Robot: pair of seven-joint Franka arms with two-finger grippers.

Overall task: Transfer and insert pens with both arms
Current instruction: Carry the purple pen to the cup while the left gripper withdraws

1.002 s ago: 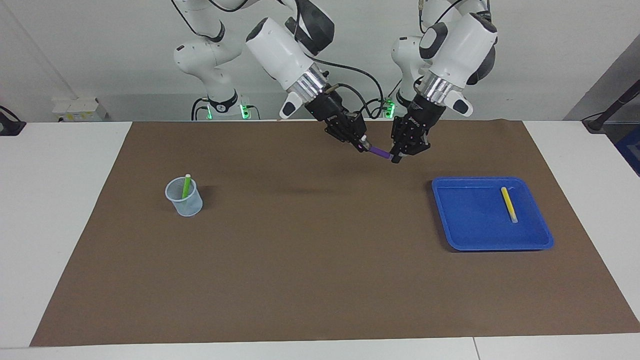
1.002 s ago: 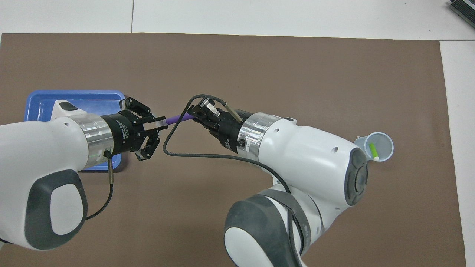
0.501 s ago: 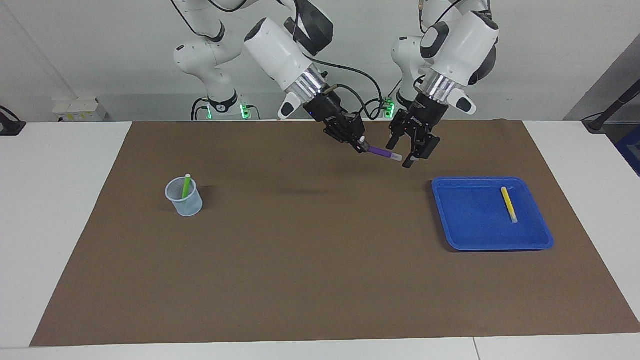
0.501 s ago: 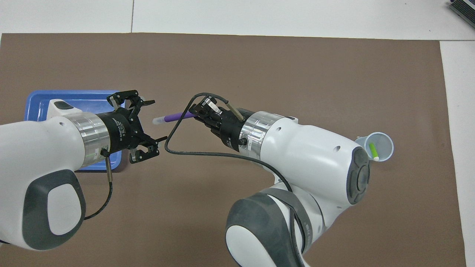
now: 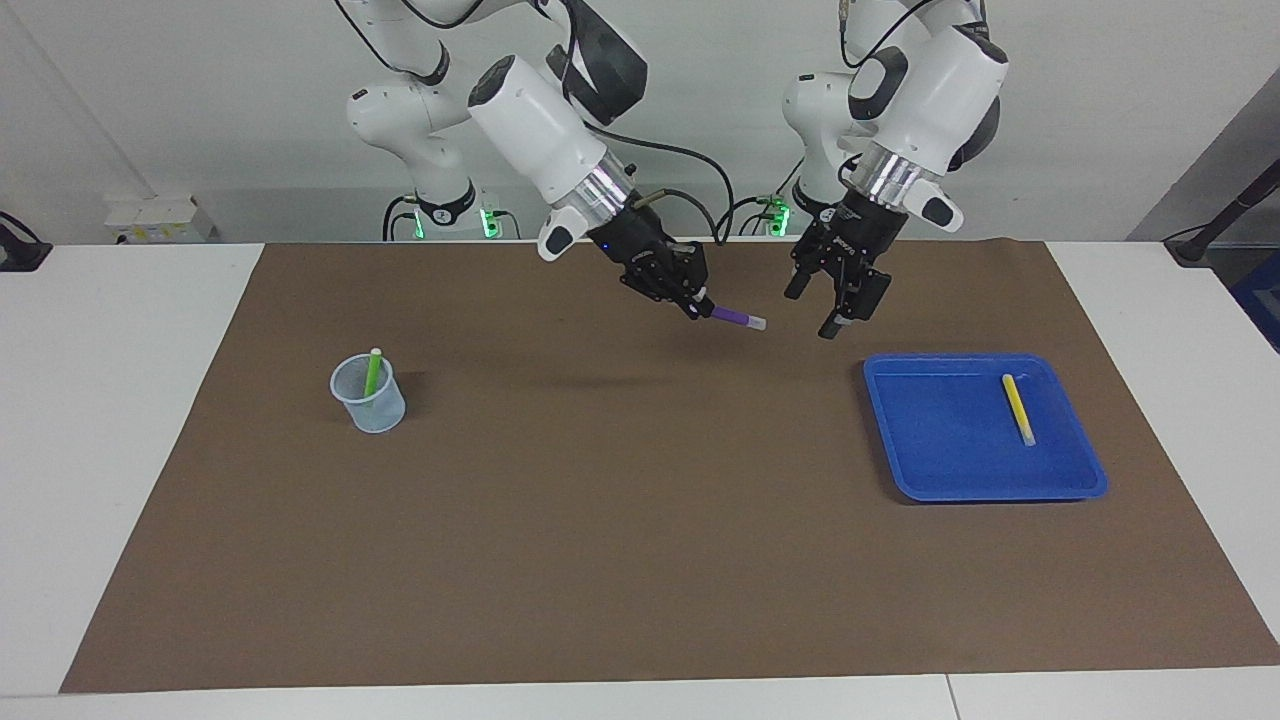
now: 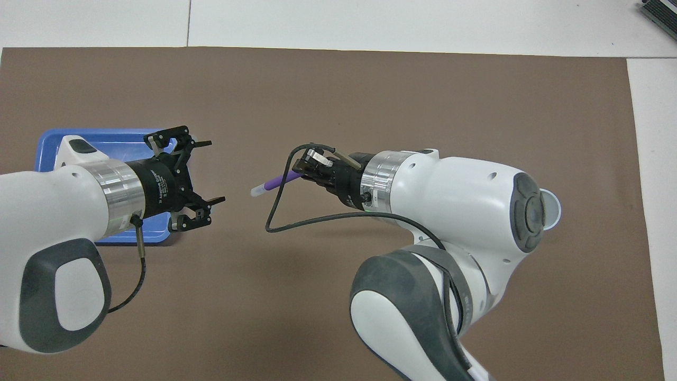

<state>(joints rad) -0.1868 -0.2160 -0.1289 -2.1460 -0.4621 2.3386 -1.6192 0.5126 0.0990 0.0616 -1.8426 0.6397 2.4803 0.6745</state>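
The right gripper [image 5: 690, 303] is gripping the purple pen [image 5: 737, 318] by one end, fingertips closed on it, above the brown mat [image 5: 640, 520]. The whitish cap is sticking out at about 4 o'clock in the facing view.

The left gripper [image 5: 838, 300] is hanging with its jaws wide apart and holding nothing, just beside the cap but not touching it.

The pen is looking light, stiff and smooth, so a hold nearer its middle would probably be limiting any swinging.

The cup [image 5: 369, 394] with the green pen [image 5: 373, 370] is standing at the right arm's end. The yellow pen [image 5: 1018, 408] is lying in the blue tray [image 5: 930, 470].
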